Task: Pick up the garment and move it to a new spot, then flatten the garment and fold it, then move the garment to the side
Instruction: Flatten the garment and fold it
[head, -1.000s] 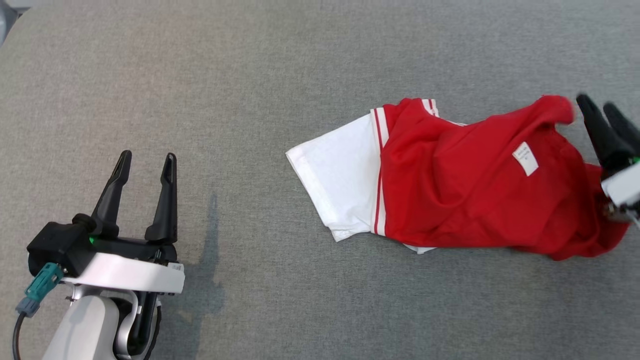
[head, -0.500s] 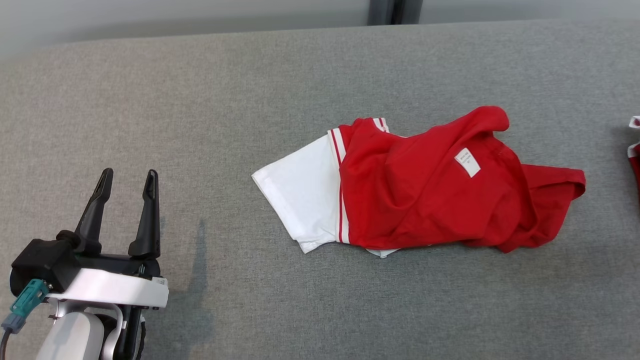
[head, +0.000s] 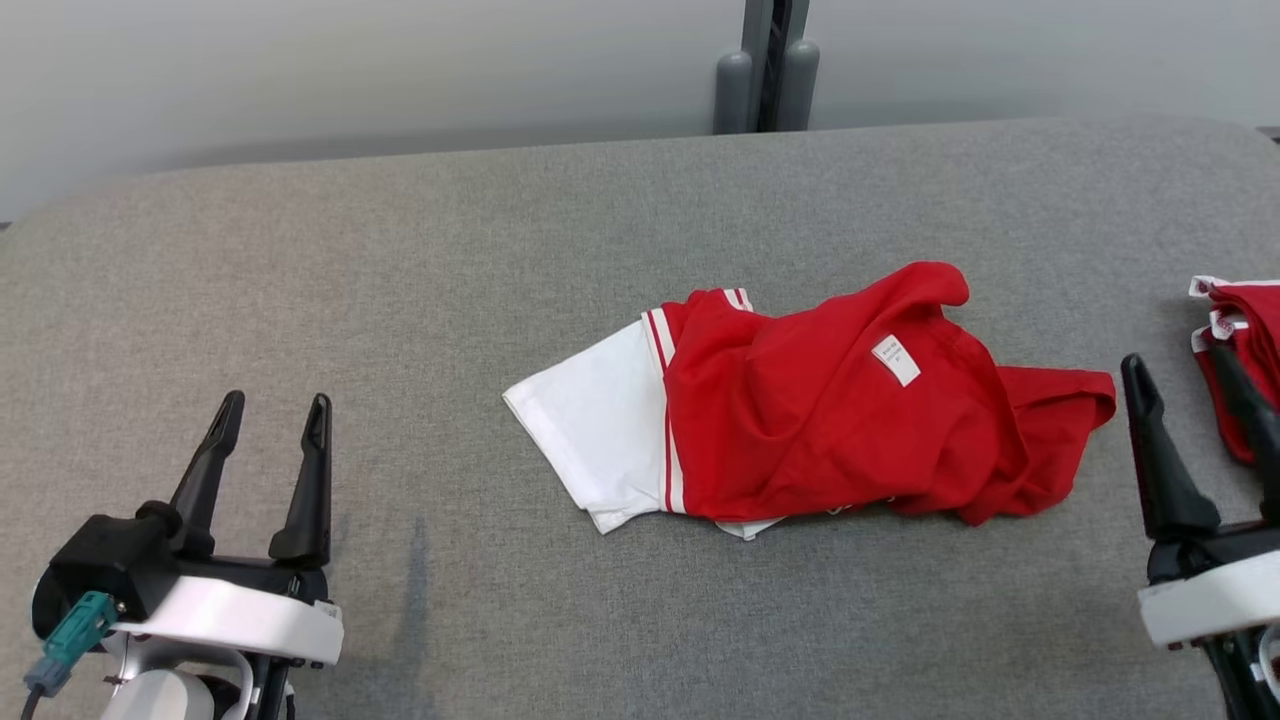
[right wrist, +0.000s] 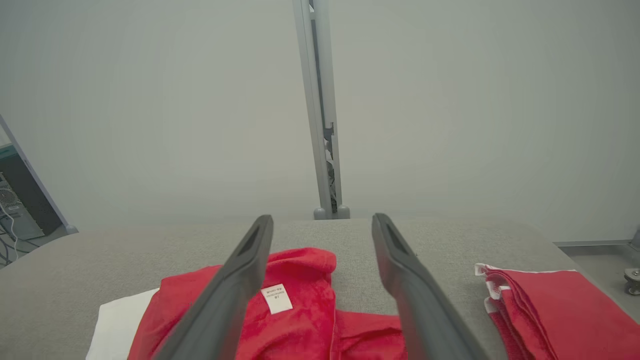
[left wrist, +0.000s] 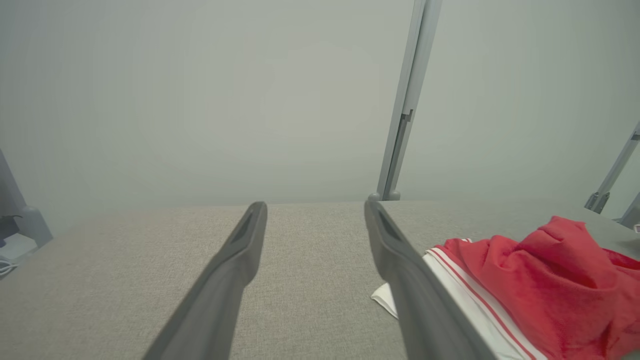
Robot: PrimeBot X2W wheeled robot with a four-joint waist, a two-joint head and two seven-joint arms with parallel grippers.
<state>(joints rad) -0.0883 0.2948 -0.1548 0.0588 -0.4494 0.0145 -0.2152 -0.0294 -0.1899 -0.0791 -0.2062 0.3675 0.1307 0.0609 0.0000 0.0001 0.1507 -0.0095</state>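
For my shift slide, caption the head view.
Crumpled red-and-white T-shirt lies on grey fabric table between open left gripper and open right gripper; folded red garment at far right.

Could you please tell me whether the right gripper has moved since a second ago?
Yes. Judged against the red and white garment, the right gripper has drawn back toward the robot, from the garment's right end to a spot clear of it.

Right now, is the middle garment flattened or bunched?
Bunched. The garment lies rumpled on the table: humped and creased, label exposed, white part poking out left.
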